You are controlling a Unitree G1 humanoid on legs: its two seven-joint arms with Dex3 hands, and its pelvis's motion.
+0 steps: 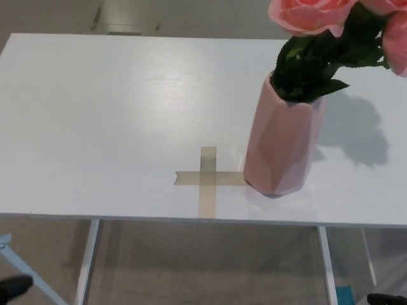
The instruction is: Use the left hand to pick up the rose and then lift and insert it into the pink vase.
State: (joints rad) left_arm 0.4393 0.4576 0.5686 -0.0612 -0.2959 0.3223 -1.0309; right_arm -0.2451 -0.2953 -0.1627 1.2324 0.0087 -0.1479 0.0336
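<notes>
I am seeing only the tips of my hands, both partly open; roses (310, 14) are sitting in the vase (282, 145) at 3 o'clock on the desk (95, 114), top-heavy, risking tipping.

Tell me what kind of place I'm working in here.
Probably a lab or test room rather than a home: a plain white table marked with a tape cross, a lone pink vase holding roses, bare floor beneath.
</notes>
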